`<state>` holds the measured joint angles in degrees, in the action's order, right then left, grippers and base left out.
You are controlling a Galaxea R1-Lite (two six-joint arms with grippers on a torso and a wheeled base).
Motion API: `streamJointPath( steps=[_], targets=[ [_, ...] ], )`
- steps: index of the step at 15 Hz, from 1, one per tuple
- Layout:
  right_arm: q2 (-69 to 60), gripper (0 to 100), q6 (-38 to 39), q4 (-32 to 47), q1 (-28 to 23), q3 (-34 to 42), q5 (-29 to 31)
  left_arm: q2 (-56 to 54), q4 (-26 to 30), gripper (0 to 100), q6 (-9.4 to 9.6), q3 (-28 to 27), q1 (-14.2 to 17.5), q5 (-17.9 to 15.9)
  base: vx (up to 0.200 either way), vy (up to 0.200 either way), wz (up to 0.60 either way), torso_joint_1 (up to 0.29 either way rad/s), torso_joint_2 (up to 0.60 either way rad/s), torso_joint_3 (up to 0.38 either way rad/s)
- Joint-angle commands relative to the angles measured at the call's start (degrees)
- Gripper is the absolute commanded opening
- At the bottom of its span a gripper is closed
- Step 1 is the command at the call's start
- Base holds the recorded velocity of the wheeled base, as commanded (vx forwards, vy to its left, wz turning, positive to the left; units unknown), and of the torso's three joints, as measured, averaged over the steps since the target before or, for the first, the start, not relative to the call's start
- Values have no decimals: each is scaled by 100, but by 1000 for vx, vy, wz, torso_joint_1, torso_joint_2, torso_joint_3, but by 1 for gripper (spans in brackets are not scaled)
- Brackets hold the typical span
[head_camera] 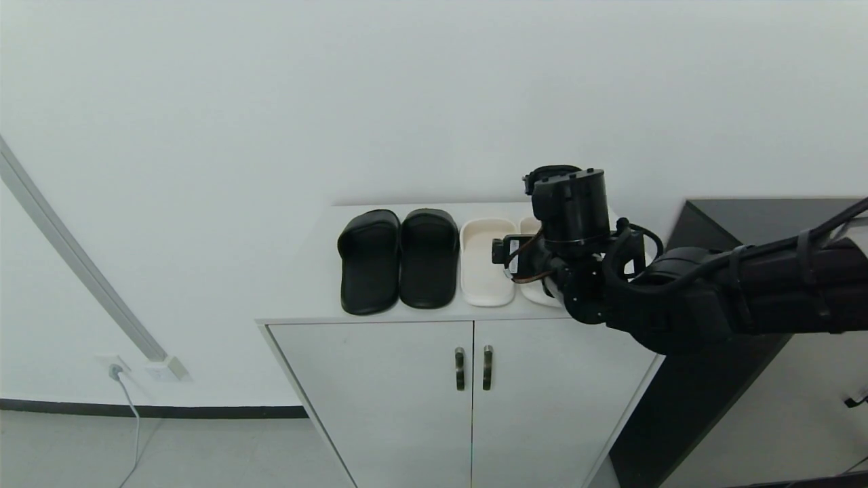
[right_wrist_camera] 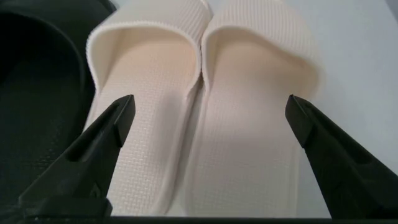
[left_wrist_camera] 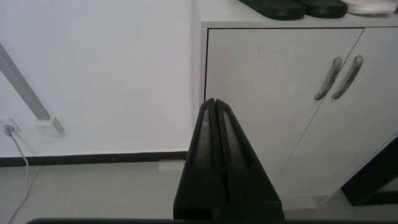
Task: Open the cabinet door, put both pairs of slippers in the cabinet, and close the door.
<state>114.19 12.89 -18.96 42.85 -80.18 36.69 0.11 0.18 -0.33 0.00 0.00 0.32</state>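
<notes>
I see my right end effector spread wide, empty, over the cream textured slippers, black rubber slippers just beside; left end effector pinched together, empty.

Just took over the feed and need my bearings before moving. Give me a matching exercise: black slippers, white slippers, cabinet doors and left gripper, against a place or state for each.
1. black slippers
2. white slippers
3. cabinet doors
4. left gripper

A. both closed
B. on the cabinet top, ahead of the open right gripper
C. shut, holding nothing
D. on the cabinet top, left of the other pair

Pairs: 1-D, 2-B, 3-A, 4-C.
</notes>
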Motion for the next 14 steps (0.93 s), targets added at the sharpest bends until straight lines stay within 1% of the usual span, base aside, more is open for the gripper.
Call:
streamJointPath(
  steps=[1,5,10,14],
  targets=[
    [262,100,3,-12,-66,-121,-4,7,-9,0,-2,0,0,3,0,0,0,0,0,0],
    [692,100,-49,6,-207,-719,4,7,-1,0,-2,0,0,3,0,0,0,0,0,0],
    [1088,100,-418,-3,-400,-1334,-39,7,-9,0,-2,0,0,3,0,0,0,0,0,0],
    [1413,100,-454,15,-479,-1808,-57,7,-1,0,-11,0,0,3,0,0,0,0,0,0]
  ],
)
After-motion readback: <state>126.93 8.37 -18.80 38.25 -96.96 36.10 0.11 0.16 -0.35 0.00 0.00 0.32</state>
